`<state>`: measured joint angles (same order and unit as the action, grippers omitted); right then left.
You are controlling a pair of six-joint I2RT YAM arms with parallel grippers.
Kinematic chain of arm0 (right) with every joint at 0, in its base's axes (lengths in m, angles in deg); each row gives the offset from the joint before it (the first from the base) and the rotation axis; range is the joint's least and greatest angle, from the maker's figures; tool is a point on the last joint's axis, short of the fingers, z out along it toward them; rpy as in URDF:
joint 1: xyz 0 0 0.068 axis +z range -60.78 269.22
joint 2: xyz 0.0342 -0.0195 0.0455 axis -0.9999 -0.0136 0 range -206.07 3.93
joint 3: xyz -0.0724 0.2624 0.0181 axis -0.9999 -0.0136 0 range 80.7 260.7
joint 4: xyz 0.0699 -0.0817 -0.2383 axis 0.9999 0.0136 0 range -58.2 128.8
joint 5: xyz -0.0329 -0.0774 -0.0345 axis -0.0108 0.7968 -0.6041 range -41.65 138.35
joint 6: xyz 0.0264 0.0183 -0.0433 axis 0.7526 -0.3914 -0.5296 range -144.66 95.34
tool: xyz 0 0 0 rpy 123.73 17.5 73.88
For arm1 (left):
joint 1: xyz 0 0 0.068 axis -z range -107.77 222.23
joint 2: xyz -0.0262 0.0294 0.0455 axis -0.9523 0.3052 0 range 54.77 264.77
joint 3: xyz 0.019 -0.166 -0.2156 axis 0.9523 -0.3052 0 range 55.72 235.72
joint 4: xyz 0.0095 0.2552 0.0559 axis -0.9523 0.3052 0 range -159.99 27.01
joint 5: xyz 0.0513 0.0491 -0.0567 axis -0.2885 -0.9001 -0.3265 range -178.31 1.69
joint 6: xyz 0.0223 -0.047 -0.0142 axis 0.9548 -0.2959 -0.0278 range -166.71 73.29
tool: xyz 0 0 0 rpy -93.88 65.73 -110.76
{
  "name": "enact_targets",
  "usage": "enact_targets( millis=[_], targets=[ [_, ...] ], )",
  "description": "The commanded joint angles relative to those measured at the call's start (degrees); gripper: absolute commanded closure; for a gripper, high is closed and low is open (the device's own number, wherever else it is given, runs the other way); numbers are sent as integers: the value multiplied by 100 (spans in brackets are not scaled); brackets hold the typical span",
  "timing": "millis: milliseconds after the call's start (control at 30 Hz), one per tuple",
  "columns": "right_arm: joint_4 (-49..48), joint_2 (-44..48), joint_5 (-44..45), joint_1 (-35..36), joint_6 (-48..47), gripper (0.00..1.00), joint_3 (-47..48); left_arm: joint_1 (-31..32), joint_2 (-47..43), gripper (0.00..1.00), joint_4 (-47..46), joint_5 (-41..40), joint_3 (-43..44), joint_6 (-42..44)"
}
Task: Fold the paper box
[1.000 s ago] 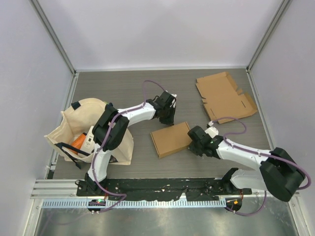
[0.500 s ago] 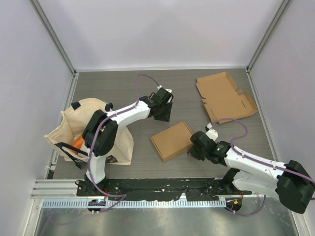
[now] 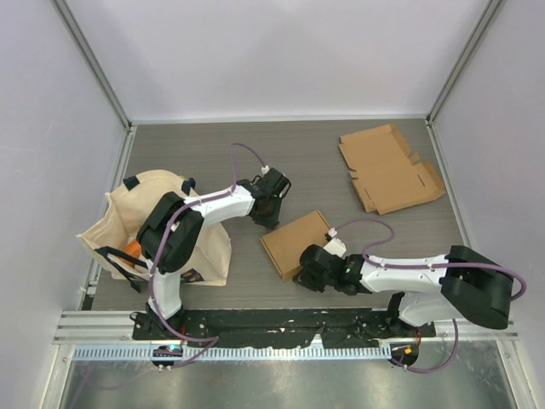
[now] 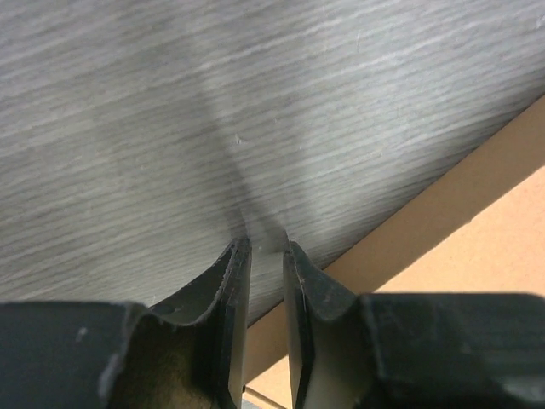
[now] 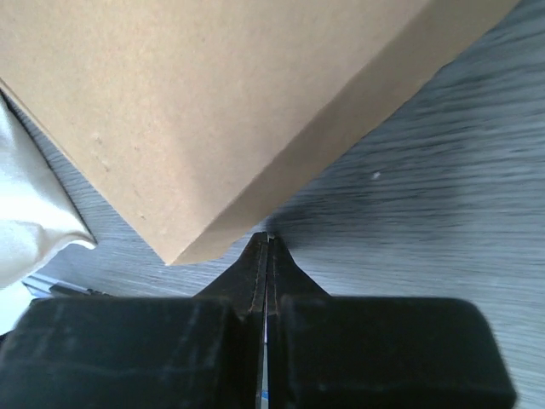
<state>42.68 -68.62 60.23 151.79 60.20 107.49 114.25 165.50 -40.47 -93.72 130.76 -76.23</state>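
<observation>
Both arms have moved: left gripper (image 3: 266, 211), slightly spread and empty, now sits beside the folded box (image 3: 298, 243); right gripper (image 3: 306, 275), pressed together, has swung to its near edge.

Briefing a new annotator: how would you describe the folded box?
On the grey table, right of the cream bag, lies the folded box. Unlike the flat cardboard in the far right corner, it is closed and compact.

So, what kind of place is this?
Probably a lab robot test cell: a table enclosed by plain white panels on metal posts, with a left arm and a right arm bolted to a rail.
</observation>
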Motion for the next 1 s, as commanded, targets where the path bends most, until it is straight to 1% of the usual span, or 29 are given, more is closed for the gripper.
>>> enact_targets(
  millis=[0,67,133,200,233,267,300,333,367,400,433,467,533,567,600,633,667,700,800,967],
  targets=[
    [-672,-285,359,160,698,99,108,105,-360,76,-78,66,-279,-45],
    [-814,-417,411,203,961,99,142,157,-456,78,-69,93,-481,-98],
    [-902,-558,648,212,1138,99,231,175,-553,85,-69,373,-631,-212],
    [-999,-567,789,29,1165,99,309,236,-771,90,-148,697,-929,-309],
    [-1008,-567,903,-112,1104,99,345,289,-886,91,-174,804,-1026,-352],
    [-1052,-602,782,-270,1016,99,371,402,-992,91,-235,831,-1227,-388],
    [-1305,-637,659,-584,885,99,363,430,-1080,92,-306,927,-1325,-432],
    [-1420,-646,588,-666,840,99,354,456,-1255,93,-419,1206,-1422,-554],
    [-1474,-620,640,-693,831,99,328,500,-1309,93,-577,1252,-1570,-607],
    [-1457,-602,666,-719,726,99,380,518,-1353,92,-579,1244,-1598,-634],
    [-1352,-585,649,-728,673,99,441,509,-1397,92,-544,966,-1572,-634],
    [-1221,-567,640,-720,603,99,476,474,-1414,92,-448,798,-1546,-608],
    [-1009,-497,492,-711,532,99,407,404,-1458,86,-360,586,-1406,-582],
    [-878,-323,439,-702,479,99,328,351,-1459,83,-246,193,-1327,-529],
    [-563,-234,438,-667,418,99,232,325,-1476,75,-166,24,-1239,-485],
    [-351,-146,447,-632,217,99,213,307,-1485,70,-105,-117,-1107,-450],
    [-79,-23,516,-605,172,99,204,272,-1520,68,-61,-310,-1063,-380],
    [297,222,561,-562,119,99,117,254,-1529,65,-69,-338,-1054,-353],
    [687,697,509,-552,48,99,-102,175,-1424,63,-95,-303,-992,-309],
    [846,1024,455,-351,197,99,-261,175,-1213,64,-130,-294,-1062,-370]
  ],
)
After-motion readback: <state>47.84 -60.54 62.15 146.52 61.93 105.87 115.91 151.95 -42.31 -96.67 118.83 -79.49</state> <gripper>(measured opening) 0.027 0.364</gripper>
